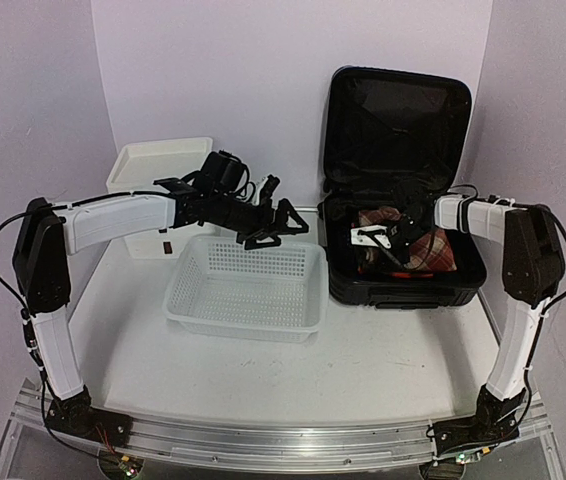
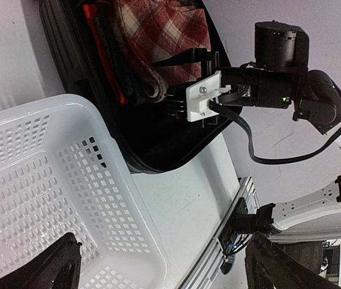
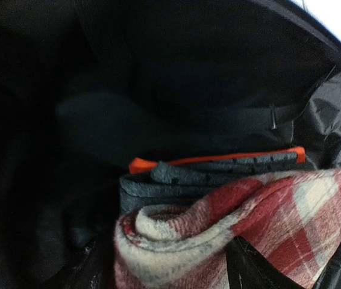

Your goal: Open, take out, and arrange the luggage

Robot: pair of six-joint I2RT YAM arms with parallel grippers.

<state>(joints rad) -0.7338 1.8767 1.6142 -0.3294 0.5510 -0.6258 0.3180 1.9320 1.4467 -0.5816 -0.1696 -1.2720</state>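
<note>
The luggage stands at the right with its lid up; its black shell and dark lining also show in the wrist views. Inside lie a red plaid cloth, a grey folded piece and an orange item. My right gripper reaches into the case, its fingers on either side of the plaid cloth's rolled edge. My left gripper hangs open over the far right corner of the basket, holding nothing.
A white perforated basket sits mid-table, left of the case. A white drawer box stands behind the left arm at the back left. The table's metal front rail runs along the near edge.
</note>
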